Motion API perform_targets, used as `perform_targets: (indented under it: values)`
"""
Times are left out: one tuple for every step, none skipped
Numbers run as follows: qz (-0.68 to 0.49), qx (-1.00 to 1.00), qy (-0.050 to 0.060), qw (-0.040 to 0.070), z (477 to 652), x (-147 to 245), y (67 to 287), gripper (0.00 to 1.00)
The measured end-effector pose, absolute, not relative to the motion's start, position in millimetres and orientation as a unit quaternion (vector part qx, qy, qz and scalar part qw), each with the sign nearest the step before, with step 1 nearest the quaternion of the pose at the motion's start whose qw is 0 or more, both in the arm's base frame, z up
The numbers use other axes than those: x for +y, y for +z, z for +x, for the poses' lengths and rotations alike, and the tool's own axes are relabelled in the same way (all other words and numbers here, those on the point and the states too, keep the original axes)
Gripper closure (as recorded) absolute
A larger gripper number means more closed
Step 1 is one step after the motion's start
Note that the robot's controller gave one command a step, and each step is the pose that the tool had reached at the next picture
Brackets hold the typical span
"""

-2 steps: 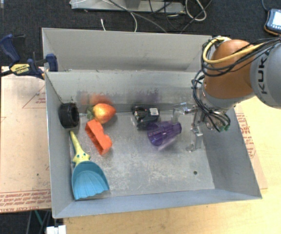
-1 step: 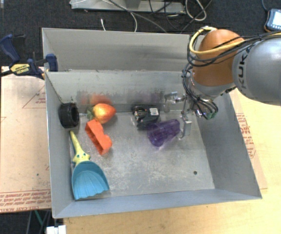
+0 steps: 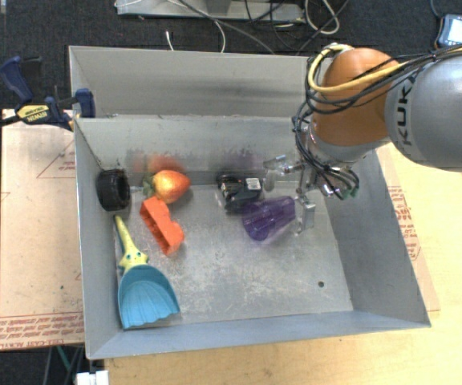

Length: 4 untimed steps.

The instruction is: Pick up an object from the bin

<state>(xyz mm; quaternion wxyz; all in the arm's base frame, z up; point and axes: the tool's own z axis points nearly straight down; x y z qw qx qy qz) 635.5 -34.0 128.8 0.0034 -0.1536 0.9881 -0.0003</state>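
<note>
The gripper [image 3: 292, 191], fingers spread and empty, hangs at the right end of the purple cup [image 3: 266, 218] lying mid-way across the bin [image 3: 239, 283], so it should centre across the cup's body, clear of the black gadget [image 3: 239, 191] just far-left, before closing.

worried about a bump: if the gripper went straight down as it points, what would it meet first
Probably the purple cup lying beside the gripper; depth is unclear, so it might meet the bin floor.

You can't make out what the small black thing [image 3: 239, 191] is. The arm [image 3: 439, 111] hides the bin's [image 3: 215, 87] far-right corner.
</note>
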Motion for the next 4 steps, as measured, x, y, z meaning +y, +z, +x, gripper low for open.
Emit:
perform_targets:
  values:
    - [-0.094, 0.996, 0.002, 0.011, 650.0, -27.1, 75.4, 0.00]
    - [-0.090, 0.996, 0.000, 0.019, 631.5, -27.9, 79.1, 1.00]
    - [-0.090, 0.996, 0.000, 0.019, 631.5, -27.9, 79.2, 1.00]
    - [-0.090, 0.996, 0.000, 0.014, 628.6, -27.8, 108.6, 1.00]
